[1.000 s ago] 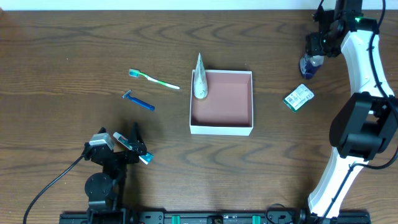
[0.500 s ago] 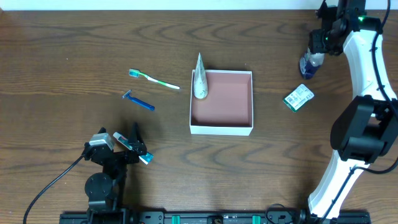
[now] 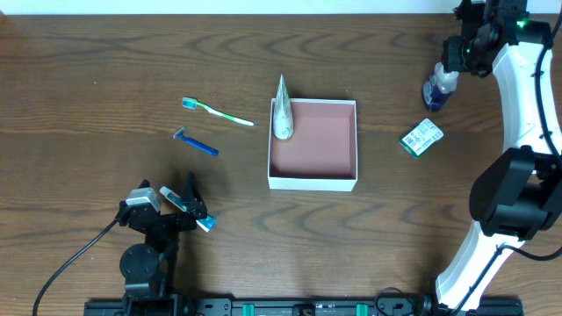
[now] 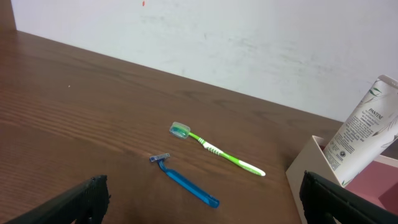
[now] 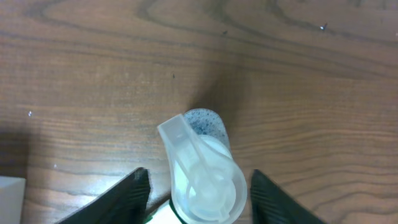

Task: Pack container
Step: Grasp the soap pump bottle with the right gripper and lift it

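The container [image 3: 313, 183] is a shallow white-walled box with a pink-brown inside at the table's middle. A white Pantene tube [image 3: 281, 110] leans on its left wall, cap end inside. A green toothbrush [image 3: 218, 111] and a blue razor [image 3: 197, 142] lie to the left of the box. My right gripper [image 3: 454, 60] is open at the far right, its fingers either side of the clear cap of a blue bottle [image 5: 205, 183] with gaps on both sides. My left gripper [image 3: 187, 211] is open and empty near the front left.
A small green-and-white packet [image 3: 421, 138] lies right of the container, below the bottle. In the left wrist view the toothbrush [image 4: 214, 149], razor [image 4: 185, 182], tube [image 4: 364, 137] and a container corner [image 4: 305, 171] lie ahead, before a white wall.
My right arm has shifted slightly toward the far right above the bottle. The bottle and the left arm have not moved.
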